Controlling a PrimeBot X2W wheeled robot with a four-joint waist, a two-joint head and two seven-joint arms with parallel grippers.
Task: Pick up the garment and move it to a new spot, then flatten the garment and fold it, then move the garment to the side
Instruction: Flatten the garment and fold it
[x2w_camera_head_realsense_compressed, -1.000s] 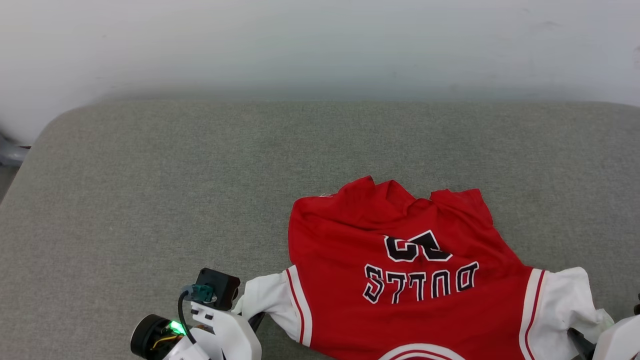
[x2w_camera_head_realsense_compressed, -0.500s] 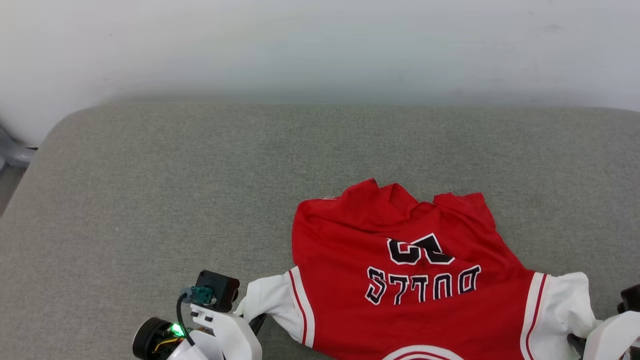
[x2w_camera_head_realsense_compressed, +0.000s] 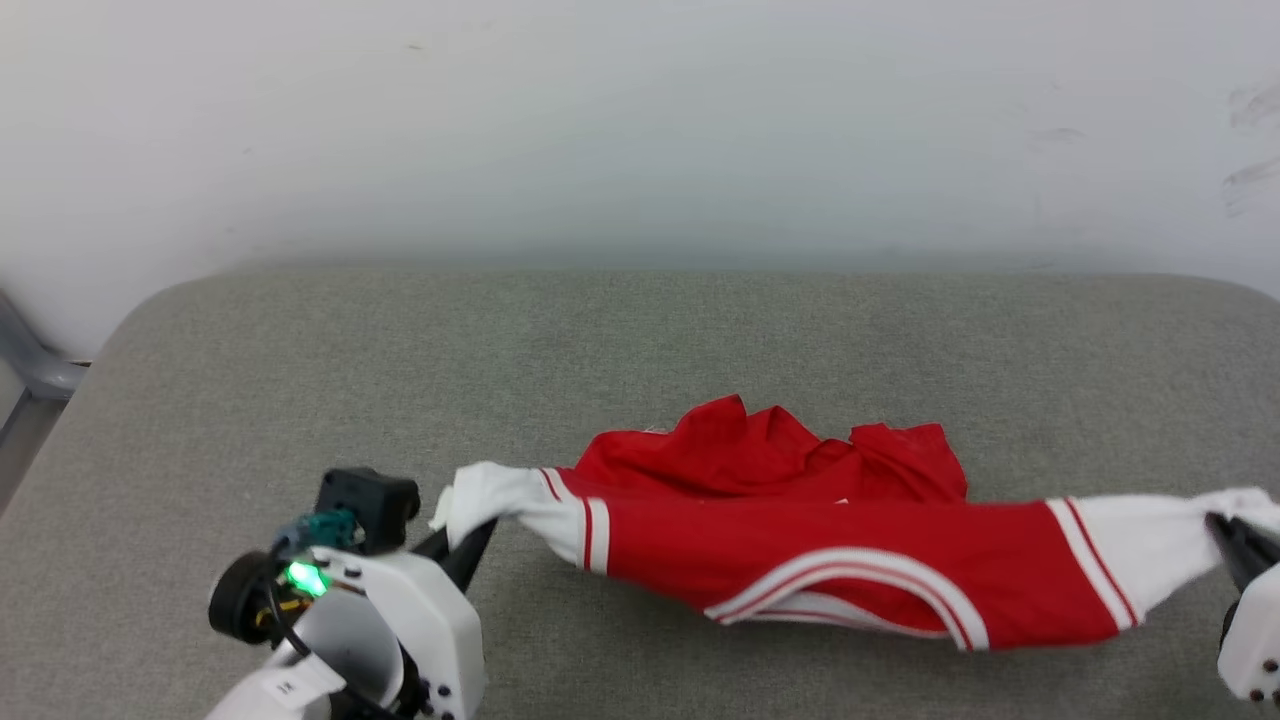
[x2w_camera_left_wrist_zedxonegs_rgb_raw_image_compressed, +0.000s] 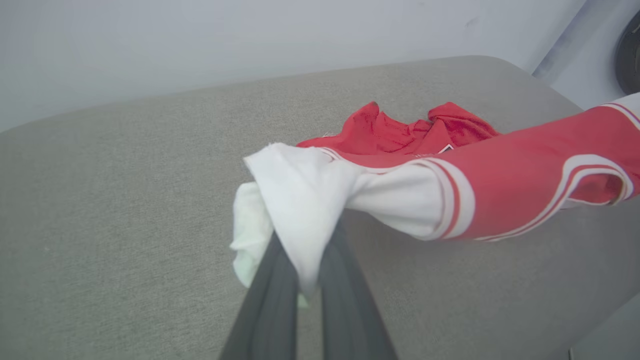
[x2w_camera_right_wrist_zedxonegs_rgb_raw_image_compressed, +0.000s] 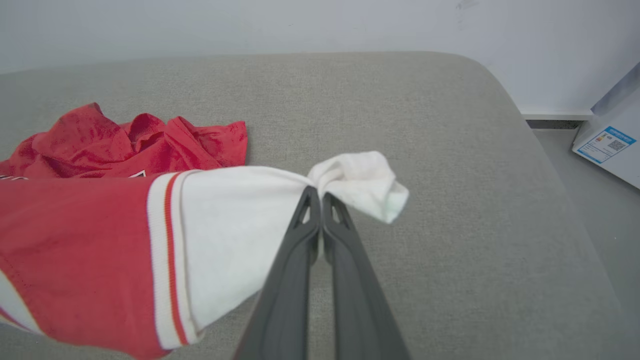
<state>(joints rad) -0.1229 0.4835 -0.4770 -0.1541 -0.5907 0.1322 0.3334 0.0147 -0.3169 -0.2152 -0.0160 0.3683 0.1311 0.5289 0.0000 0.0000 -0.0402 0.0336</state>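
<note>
Left end effector (x2w_camera_left_wrist_zedxonegs_rgb_raw_image_compressed: 302, 272) clenched on white sleeve (x2w_camera_left_wrist_zedxonegs_rgb_raw_image_compressed: 300, 200); right end effector (x2w_camera_right_wrist_zedxonegs_rgb_raw_image_compressed: 320, 195) clenched on opposite sleeve (x2w_camera_right_wrist_zedxonegs_rgb_raw_image_compressed: 240, 220). Shirt (x2w_camera_head_realsense_compressed: 830, 550) held stretched between them, shoulders raised, hem left bunched on grey cushion (x2w_camera_head_realsense_compressed: 300, 380). Judged: gripped wide for carrying to new spot.

Between left gripper (x2w_camera_head_realsense_compressed: 470, 538) and right gripper (x2w_camera_head_realsense_compressed: 1222, 530): garment (x2w_camera_head_realsense_compressed: 830, 560), one sleeve end at each tip. Ahead of both grippers, its far part lies bunched on padded bench (x2w_camera_head_realsense_compressed: 300, 380); wall (x2w_camera_head_realsense_compressed: 640, 130) beyond.

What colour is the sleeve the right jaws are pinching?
White sleeve with red-striped trim; clearest in the right wrist view.
</note>
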